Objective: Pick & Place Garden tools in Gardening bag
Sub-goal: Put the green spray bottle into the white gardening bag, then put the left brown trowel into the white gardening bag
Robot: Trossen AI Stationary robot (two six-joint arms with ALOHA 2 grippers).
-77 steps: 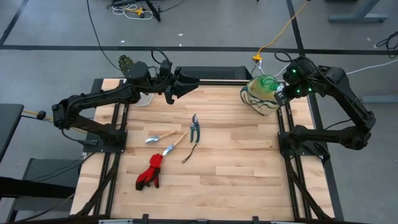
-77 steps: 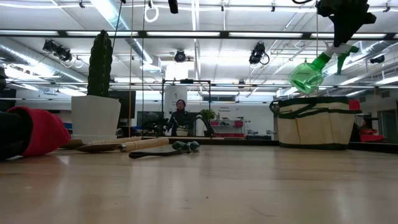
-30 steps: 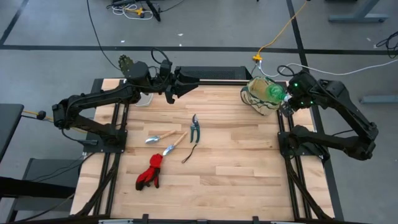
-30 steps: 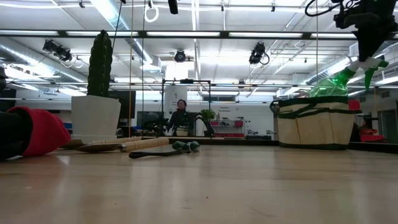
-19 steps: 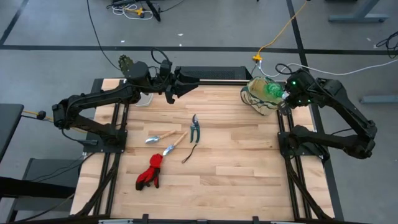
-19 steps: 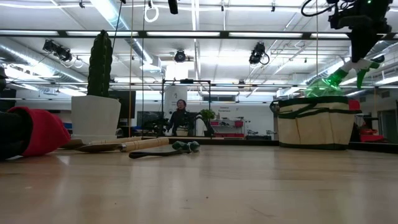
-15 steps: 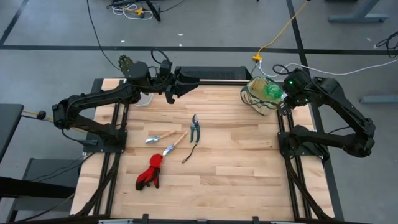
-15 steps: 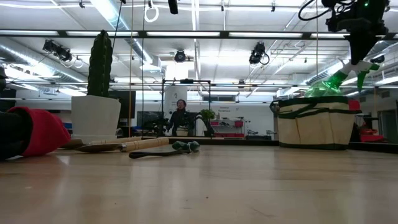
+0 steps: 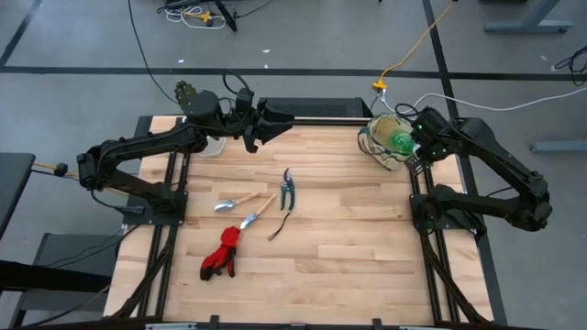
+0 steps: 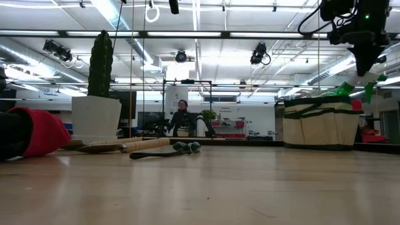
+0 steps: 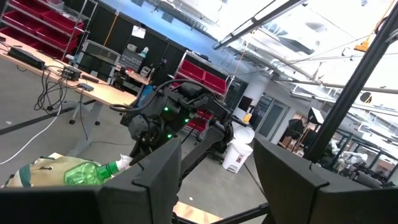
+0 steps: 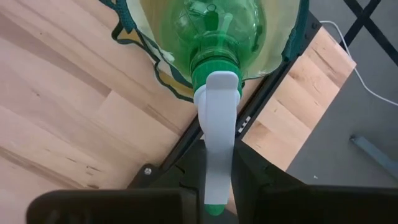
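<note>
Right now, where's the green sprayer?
In the high view the green sprayer is at the table's far right corner, its bottle inside the gardening bag, its head clamped by the right gripper.

A robotics lab or large workshop hall. Beyond the butcher-block table (image 9: 321, 229), the low view shows an open ceiling of pipes, strip lights (image 10: 119, 15) and hung cameras (image 10: 259, 54). Past the left gripper's fingers (image 11: 155, 171), the left wrist view shows red bin shelving (image 11: 43, 25), cabled workbenches (image 11: 81, 87) and more robot rigs. A person (image 10: 181, 117) sits far back.

Sprayer (image 9: 401, 140) in bag (image 9: 378, 153); shears (image 9: 288, 188), trowel (image 9: 235, 201) mid-table.
</note>
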